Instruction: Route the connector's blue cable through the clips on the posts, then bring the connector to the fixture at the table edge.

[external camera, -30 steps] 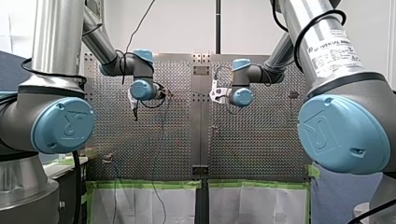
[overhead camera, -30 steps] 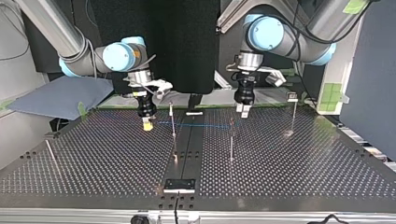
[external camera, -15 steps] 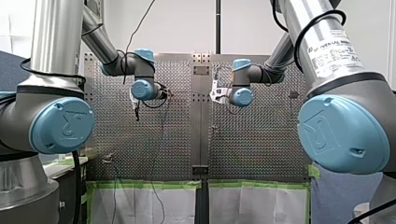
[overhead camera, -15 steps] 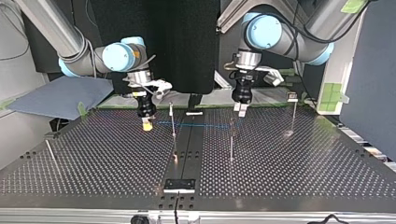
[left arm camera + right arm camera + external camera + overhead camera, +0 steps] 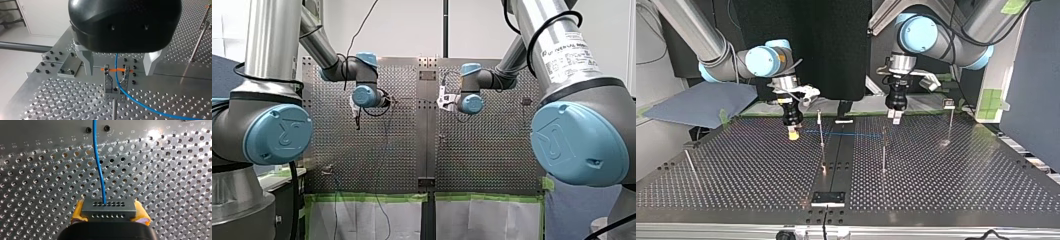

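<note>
the right gripper (image 5: 109, 214), at the centre left of the top view, is clamped tight on the grey connector (image 5: 108, 206), its yellow pads (image 5: 141, 213) pressed against the two short ends, over the perforated table (image 5: 170, 175). the blue cable (image 5: 99, 170) leaves the connector's face and runs straight ahead of the gripper. in the top view the cable stretches level from that gripper toward the middle right, past one thin post (image 5: 821, 129) to a second post (image 5: 883, 150) standing under the left gripper (image 5: 894, 117). the left gripper's metal fingers (image 5: 88, 63) are spread wide and hold nothing, one on either side of a clip (image 5: 116, 83) on top of that post; neither finger touches it. the cable passes between the clip's two prongs and trails away across the table beside the gripper. an orange strip (image 5: 110, 70) shows just behind the clip. a dark fixture (image 5: 828, 198) lies at the table edge, lower centre of the top view, well apart from the connector and both grippers.
</note>
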Controlling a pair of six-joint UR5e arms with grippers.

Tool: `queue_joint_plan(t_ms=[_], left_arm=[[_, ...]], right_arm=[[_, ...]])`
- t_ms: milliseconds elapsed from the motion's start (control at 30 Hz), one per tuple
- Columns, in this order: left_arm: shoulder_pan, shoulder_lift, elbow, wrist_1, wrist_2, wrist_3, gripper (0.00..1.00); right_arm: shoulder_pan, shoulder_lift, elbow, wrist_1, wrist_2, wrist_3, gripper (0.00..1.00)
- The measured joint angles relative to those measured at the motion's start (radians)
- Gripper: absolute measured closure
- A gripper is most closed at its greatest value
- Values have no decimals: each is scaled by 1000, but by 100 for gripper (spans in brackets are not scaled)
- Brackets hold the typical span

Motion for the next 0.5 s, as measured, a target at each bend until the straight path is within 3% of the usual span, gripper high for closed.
queue_joint_plan(t_ms=[233, 500], left_arm=[[-2, 0, 0, -10, -16, 5, 0], [-42, 0, 8, -18, -86, 50, 0]], right_arm=[[0, 0, 0, 4, 0, 0, 100], [0, 0, 0, 10, 0, 0, 100]])
